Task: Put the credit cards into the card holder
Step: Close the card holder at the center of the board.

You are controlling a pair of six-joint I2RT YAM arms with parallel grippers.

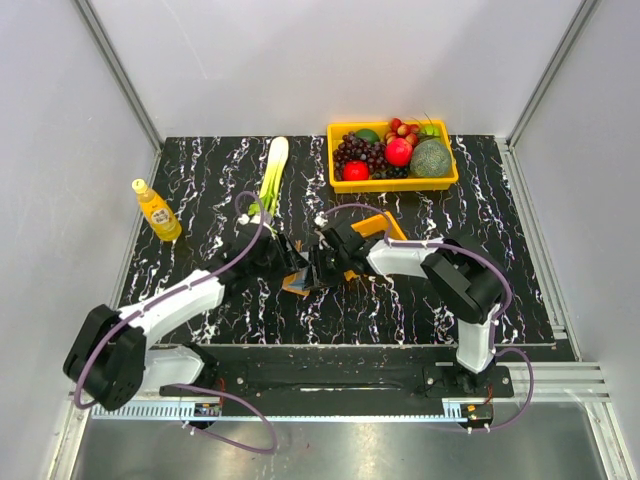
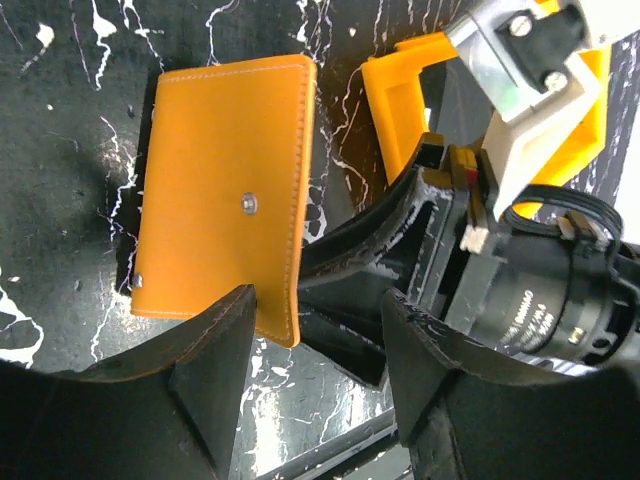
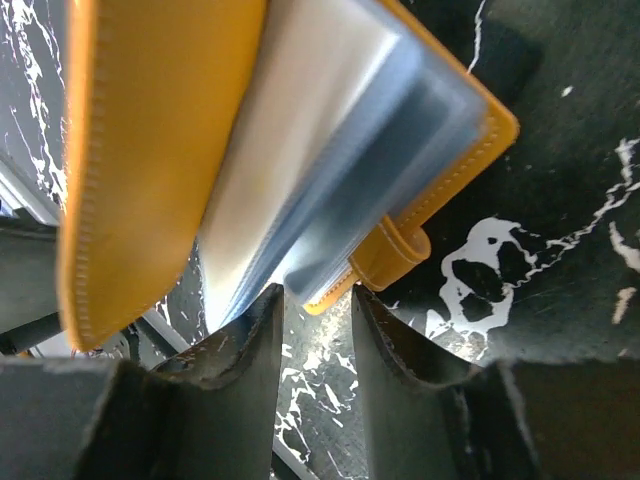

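The orange card holder (image 1: 299, 284) is at the table's middle, between both grippers. In the left wrist view its closed-looking outer cover (image 2: 225, 190) with a metal snap faces the camera. My left gripper (image 2: 318, 300) is open, and the cover's lower corner sits just inside its left finger (image 2: 205, 365). In the right wrist view the holder (image 3: 150, 150) gapes open, showing clear sleeves with a pale blue-grey tint between its covers. My right gripper (image 3: 315, 292) is part open around the corner of the sleeves and back cover.
A small orange raised-wall tray (image 1: 380, 232) lies behind the right gripper. A yellow fruit basket (image 1: 392, 152) stands at the back. A leek (image 1: 272, 172) and a yellow bottle (image 1: 157, 212) are on the left. The table's near edge runs beyond the arm bases.
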